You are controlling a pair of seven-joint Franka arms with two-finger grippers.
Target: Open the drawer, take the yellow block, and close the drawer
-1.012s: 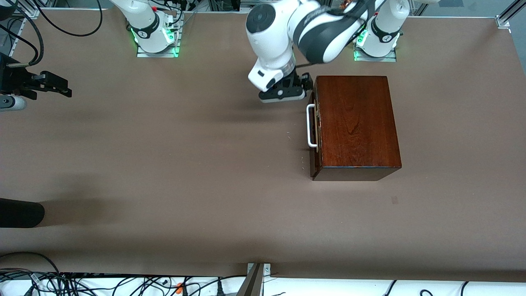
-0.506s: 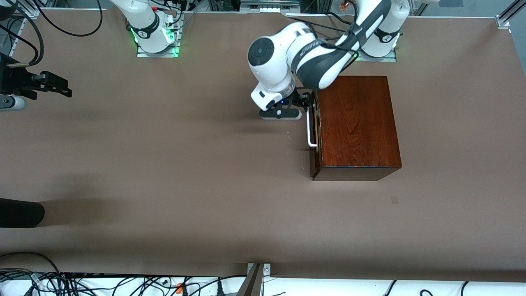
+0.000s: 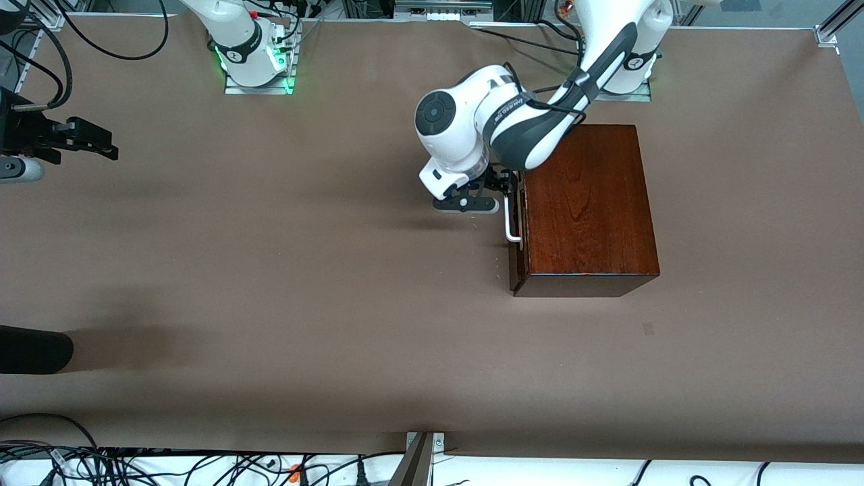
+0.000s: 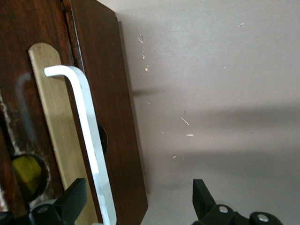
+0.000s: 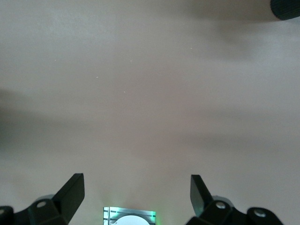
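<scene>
Just one drawer [image 3: 517, 223], two pincers.

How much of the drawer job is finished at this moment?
Nothing is finished: the drawer looks shut. In hand: the left gripper is at the white handle, jaws open around the bar, not yet closed. The right gripper waits open at the table's edge. Left: pulling, taking the yellow block and closing.

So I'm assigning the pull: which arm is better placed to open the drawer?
Left: its gripper is open at the drawer's white handle; the right gripper waits near the table's edge.
</scene>
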